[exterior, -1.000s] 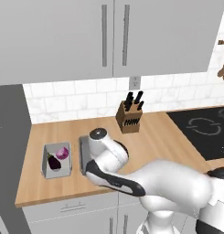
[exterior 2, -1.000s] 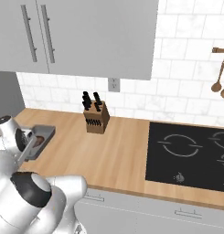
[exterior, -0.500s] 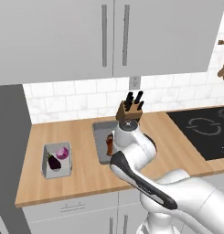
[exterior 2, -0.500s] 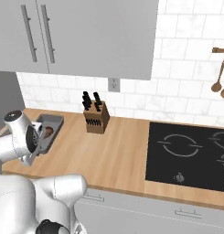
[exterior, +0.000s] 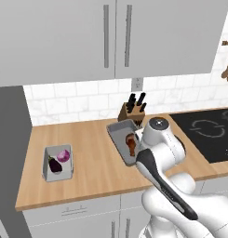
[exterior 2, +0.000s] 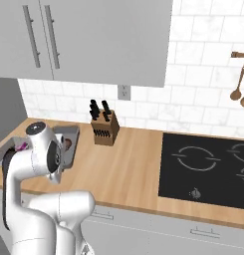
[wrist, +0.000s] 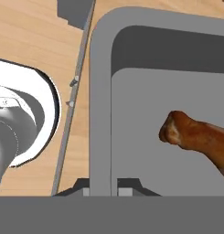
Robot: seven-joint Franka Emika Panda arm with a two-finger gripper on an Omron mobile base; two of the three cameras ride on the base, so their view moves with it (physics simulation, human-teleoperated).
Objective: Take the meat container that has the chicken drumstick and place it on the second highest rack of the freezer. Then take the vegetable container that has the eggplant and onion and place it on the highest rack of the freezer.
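My gripper (wrist: 104,186) is shut on the near wall of the grey meat container (wrist: 100,91), fingertips clamped either side of the rim. Inside it lies the brown chicken drumstick (wrist: 200,139). In the left base view the meat container (exterior: 119,135) with the drumstick (exterior: 131,142) hangs over the counter in front of the knife block, beside my wrist. The right base view shows the meat container (exterior 2: 68,133) behind my arm. The vegetable container (exterior: 46,162) with the eggplant (exterior: 55,164) and onion (exterior: 63,155) rests on the counter's left part. The freezer's racks are out of view.
A knife block (exterior: 133,110) stands against the tiled wall just behind the held container. A black cooktop (exterior: 208,132) fills the counter's right side. A tall grey cabinet side (exterior: 8,162) borders the counter on the left. Wooden utensils (exterior 2: 240,89) hang at the far right.
My arm has swung right with the meat container, carrying it from beside the vegetable container to in front of the knife block. The vegetable container has stayed put.
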